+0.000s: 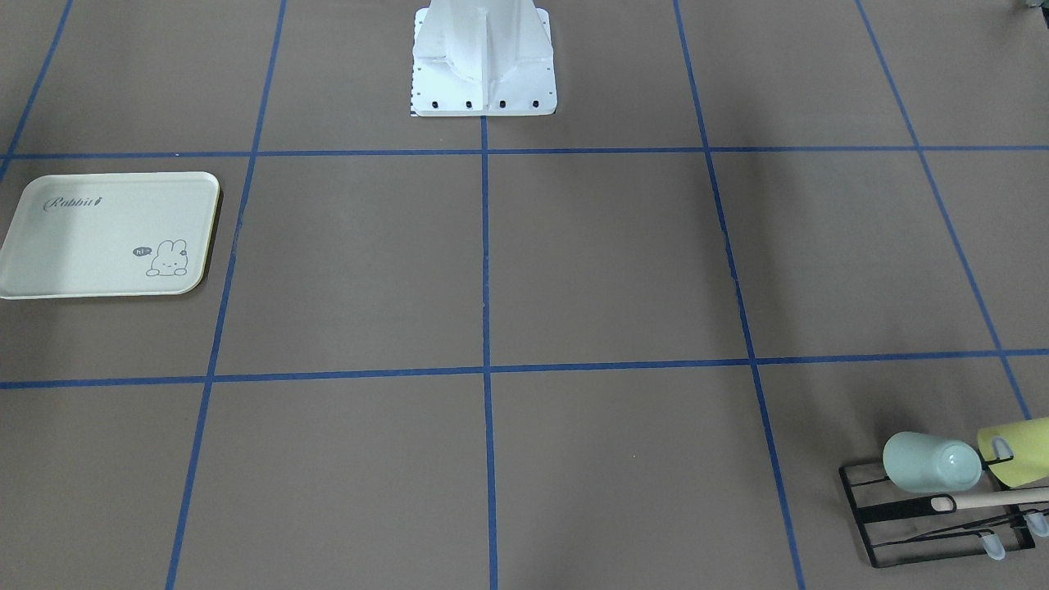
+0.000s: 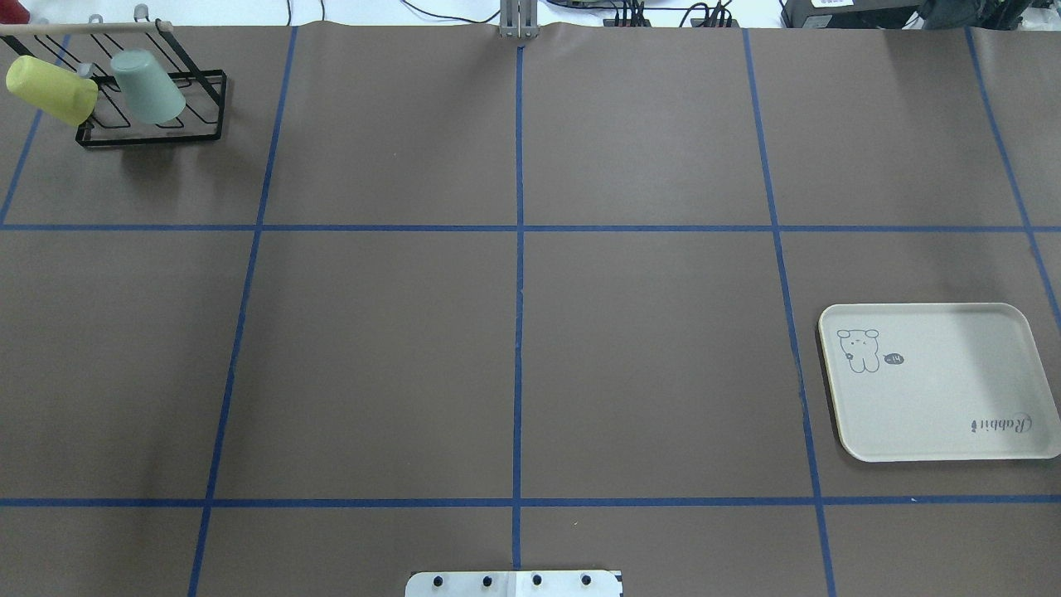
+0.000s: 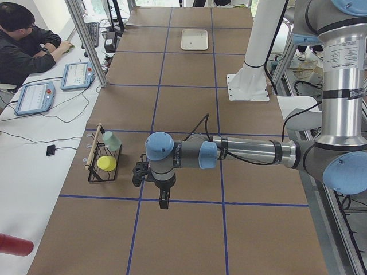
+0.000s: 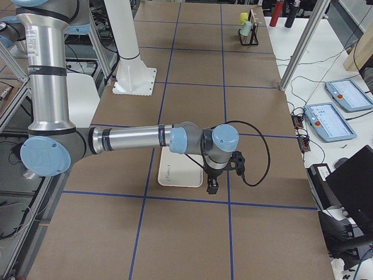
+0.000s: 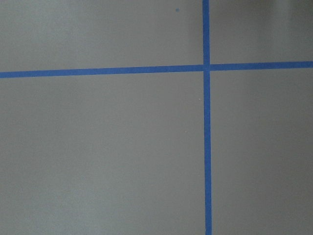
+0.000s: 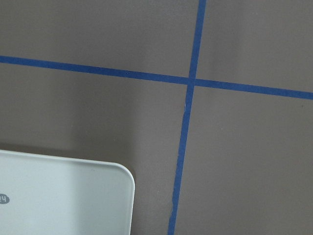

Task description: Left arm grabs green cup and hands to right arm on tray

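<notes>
While the small pale mint-green plastic cup [image 2: 149, 87] hangs on the black wire rack [image 2: 153, 141] at the table's far left corner, the grab looks unstarted; the left gripper [image 3: 164, 201] must reach there. The right gripper [image 4: 212, 188] hovers by the flat cream-white tray [image 2: 953, 398] at the right edge. I cannot tell how either's jaws stand.

— Mid-frame?
— Right arm [image 4: 128, 139] stretched in from left; right gripper [image 4: 213, 186] pointing down, just beside tray [image 4: 180, 178] R edge. Open/closed: can't tell.
— Top right?
— Green cup [image 4: 247, 28] w/ yellow-green cup [image 4: 243, 18] on wire rack [image 4: 254, 38], well apart from tray.
</notes>
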Available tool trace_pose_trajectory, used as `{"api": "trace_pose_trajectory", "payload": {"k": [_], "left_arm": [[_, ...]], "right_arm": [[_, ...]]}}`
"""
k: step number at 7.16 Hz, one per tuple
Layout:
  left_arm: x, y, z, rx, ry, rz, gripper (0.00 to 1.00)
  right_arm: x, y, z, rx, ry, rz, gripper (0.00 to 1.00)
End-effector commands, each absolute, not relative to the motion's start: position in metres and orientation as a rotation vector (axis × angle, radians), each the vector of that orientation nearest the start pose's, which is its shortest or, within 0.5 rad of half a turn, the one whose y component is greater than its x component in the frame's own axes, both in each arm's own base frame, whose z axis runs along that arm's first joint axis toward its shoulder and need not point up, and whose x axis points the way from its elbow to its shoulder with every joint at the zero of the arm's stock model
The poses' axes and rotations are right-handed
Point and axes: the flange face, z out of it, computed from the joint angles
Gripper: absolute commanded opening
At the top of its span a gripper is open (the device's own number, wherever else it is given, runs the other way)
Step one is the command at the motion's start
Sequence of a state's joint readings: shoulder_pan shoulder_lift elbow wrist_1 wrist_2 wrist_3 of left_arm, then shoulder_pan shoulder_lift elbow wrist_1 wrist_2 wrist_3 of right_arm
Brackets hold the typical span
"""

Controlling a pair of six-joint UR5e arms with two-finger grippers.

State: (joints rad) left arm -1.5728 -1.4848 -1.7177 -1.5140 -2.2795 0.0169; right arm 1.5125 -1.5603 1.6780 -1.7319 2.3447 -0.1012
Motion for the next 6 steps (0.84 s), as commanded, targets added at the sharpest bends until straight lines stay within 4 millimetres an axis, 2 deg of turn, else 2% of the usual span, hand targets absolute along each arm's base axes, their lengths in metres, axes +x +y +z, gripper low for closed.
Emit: {"api": "trace_pose_trajectory", "payload": {"k": [1, 2, 3, 4, 6], "left_arm": [[-0.071, -0.455, 0.637, 0.011, 0.709, 0.012, 1.00], [-0.071, -0.458, 0.633, 0.016, 0.709, 0.014, 1.00], [-0.071, -0.465, 0.621, 0.029, 0.704, 0.015, 1.00], [-0.071, -0.482, 0.595, 0.026, 0.699, 0.010, 1.00], [-0.069, -0.536, 0.526, 0.008, 0.693, 0.008, 1.00]], "right_arm": [[0.035, -0.497, 0.613, -0.018, -0.774, -0.136, 0.99], [0.035, -0.496, 0.614, -0.020, -0.774, -0.135, 0.99], [0.035, -0.497, 0.613, -0.018, -0.774, -0.136, 0.99], [0.035, -0.497, 0.613, -0.018, -0.774, -0.136, 0.99], [0.035, -0.498, 0.611, -0.015, -0.774, -0.138, 0.99]]}}
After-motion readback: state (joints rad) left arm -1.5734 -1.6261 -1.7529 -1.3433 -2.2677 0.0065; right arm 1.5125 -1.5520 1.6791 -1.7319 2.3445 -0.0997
